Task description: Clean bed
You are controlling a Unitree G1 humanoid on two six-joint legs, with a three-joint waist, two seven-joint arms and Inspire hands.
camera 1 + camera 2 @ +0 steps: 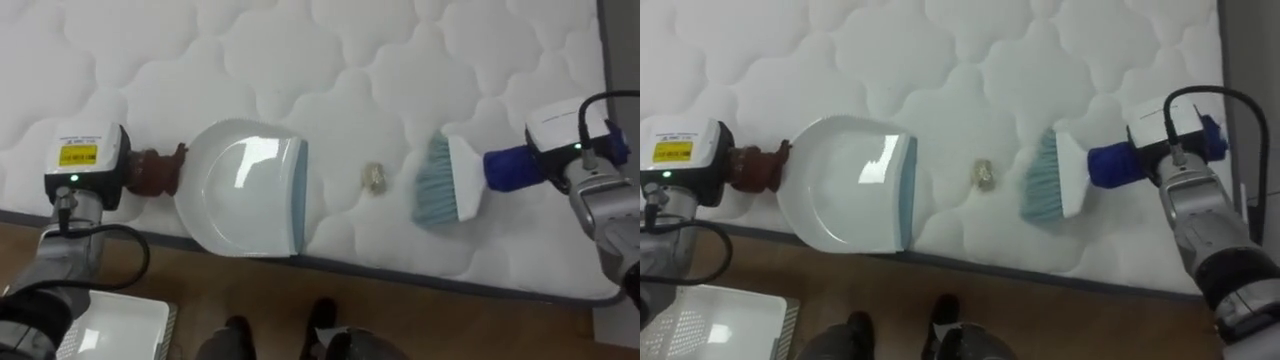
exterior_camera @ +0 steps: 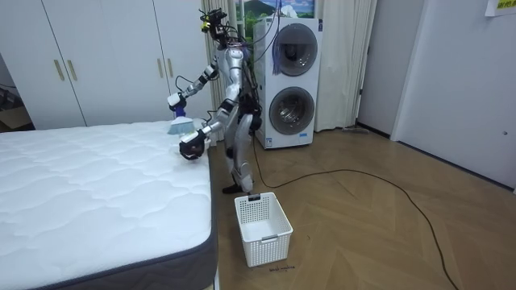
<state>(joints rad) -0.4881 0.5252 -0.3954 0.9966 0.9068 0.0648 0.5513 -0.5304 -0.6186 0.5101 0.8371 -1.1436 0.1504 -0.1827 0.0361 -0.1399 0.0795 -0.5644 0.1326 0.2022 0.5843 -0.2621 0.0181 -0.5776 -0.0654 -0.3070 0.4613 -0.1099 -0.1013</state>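
Left hand (image 1: 152, 172) clenched on dustpan (image 1: 245, 190) handle, dustpan flat at bed (image 1: 300, 60) edge; right hand (image 1: 565, 145) grips brush (image 1: 448, 180). Crumb (image 1: 374, 178) lies between them, outside the dustpan. Room view: white basket (image 2: 262, 225) on floor beside the bed.

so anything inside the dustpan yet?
No: the dustpan is empty, bare white inside. The scrap lies on the mattress between it and the brush. The mattress under the pan is hidden.
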